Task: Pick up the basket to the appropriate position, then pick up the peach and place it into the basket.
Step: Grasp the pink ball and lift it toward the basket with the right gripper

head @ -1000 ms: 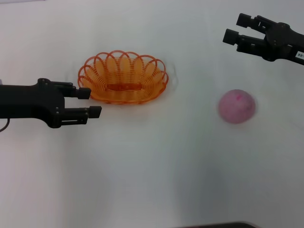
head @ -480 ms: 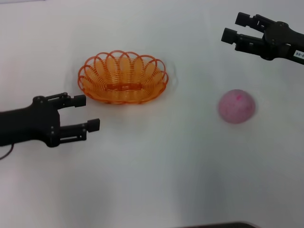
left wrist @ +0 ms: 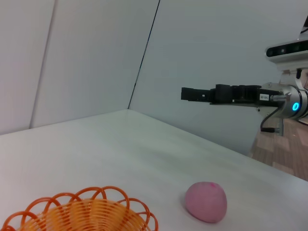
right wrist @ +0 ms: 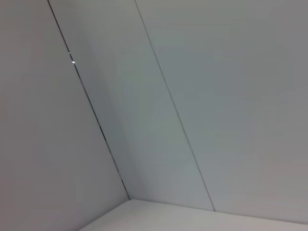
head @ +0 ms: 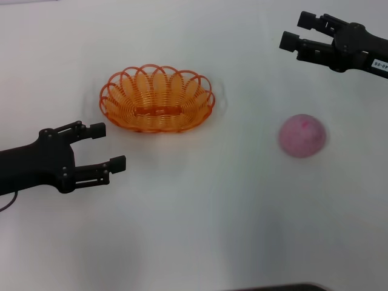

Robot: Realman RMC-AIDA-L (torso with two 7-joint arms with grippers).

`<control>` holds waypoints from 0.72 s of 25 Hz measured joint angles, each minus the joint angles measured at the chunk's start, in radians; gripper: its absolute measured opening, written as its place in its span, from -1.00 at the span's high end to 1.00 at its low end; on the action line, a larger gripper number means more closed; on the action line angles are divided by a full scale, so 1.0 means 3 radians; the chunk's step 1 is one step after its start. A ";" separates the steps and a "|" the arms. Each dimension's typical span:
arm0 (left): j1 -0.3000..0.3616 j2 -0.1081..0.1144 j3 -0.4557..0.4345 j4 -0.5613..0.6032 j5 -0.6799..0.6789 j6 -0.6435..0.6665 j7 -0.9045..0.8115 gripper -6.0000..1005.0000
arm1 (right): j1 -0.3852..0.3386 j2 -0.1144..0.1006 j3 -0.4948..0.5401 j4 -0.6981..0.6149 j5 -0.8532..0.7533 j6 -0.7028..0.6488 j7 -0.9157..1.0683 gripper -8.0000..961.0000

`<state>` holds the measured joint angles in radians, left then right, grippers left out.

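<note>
The orange basket (head: 157, 99) stands upright and empty on the white table, left of centre; its rim also shows in the left wrist view (left wrist: 82, 214). The pink peach (head: 302, 135) lies on the table to the right, apart from the basket, and shows in the left wrist view (left wrist: 206, 201). My left gripper (head: 108, 146) is open and empty, in front of the basket's left end, clear of it. My right gripper (head: 295, 31) is open and empty, held high behind the peach; it also shows in the left wrist view (left wrist: 187, 94).
The white table (head: 200, 218) spreads around both objects. Grey wall panels (right wrist: 192, 96) fill the right wrist view. A dark edge (head: 285, 287) shows at the bottom of the head view.
My left gripper has drawn back from the basket's left end, toward the near edge and to the left. My right gripper has shifted slightly toward the far edge. Basket and peach have not moved.
</note>
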<state>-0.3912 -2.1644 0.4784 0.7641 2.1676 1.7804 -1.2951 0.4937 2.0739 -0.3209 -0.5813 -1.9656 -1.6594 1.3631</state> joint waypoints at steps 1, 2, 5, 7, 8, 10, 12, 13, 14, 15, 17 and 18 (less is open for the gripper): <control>0.0001 0.0000 -0.0001 0.0000 0.0000 0.0000 0.0002 -0.74 | 0.0005 -0.0003 0.0000 0.0000 -0.0004 0.0001 0.0007 -0.95; 0.0003 0.0000 -0.0001 -0.0001 -0.0001 -0.0001 0.0004 -0.74 | 0.0012 -0.0009 -0.0001 0.0000 -0.0008 0.0001 0.0012 -0.95; 0.0005 0.0000 -0.0002 -0.0002 -0.0001 -0.0021 0.0006 -0.74 | 0.0026 -0.0034 -0.0078 -0.0030 -0.0018 -0.0012 0.0055 -0.95; 0.0009 0.0000 -0.0013 -0.0003 -0.0001 -0.0030 0.0006 -0.73 | 0.0033 -0.0055 -0.0175 -0.0087 -0.0018 -0.0026 0.0122 -0.95; 0.0012 0.0000 -0.0027 -0.0003 -0.0001 -0.0032 0.0007 -0.73 | 0.0040 -0.0069 -0.0248 -0.0138 -0.0018 -0.0036 0.0188 -0.95; 0.0015 0.0000 -0.0069 -0.0003 -0.0001 -0.0039 0.0007 -0.73 | 0.0057 -0.0098 -0.0402 -0.0267 -0.0018 -0.0073 0.0352 -0.95; 0.0015 0.0001 -0.0092 -0.0003 -0.0001 -0.0051 0.0008 -0.73 | 0.0076 -0.0125 -0.0582 -0.0432 -0.0020 -0.0142 0.0563 -0.95; 0.0016 0.0002 -0.0094 -0.0003 -0.0001 -0.0056 0.0008 -0.73 | 0.0087 -0.0145 -0.0710 -0.0572 -0.0020 -0.0205 0.0695 -0.95; 0.0016 0.0003 -0.0096 -0.0003 -0.0001 -0.0059 0.0008 -0.73 | 0.0094 -0.0158 -0.0813 -0.0697 -0.0021 -0.0266 0.0812 -0.95; 0.0016 0.0003 -0.0096 -0.0001 -0.0001 -0.0061 0.0009 -0.73 | 0.0099 -0.0169 -0.0896 -0.0811 -0.0021 -0.0321 0.0916 -0.95; 0.0016 0.0004 -0.0096 -0.0001 -0.0001 -0.0070 0.0009 -0.73 | 0.0103 -0.0175 -0.1018 -0.1129 -0.0025 -0.0461 0.1133 -0.95; 0.0016 0.0004 -0.0097 -0.0001 0.0000 -0.0076 0.0010 -0.73 | 0.0103 -0.0176 -0.1035 -0.1269 -0.0029 -0.0520 0.1210 -0.95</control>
<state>-0.3865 -2.1631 0.4494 0.7637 2.1676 1.7576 -1.2922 0.5244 2.0210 -0.6315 -0.9619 -1.9743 -1.8155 1.7261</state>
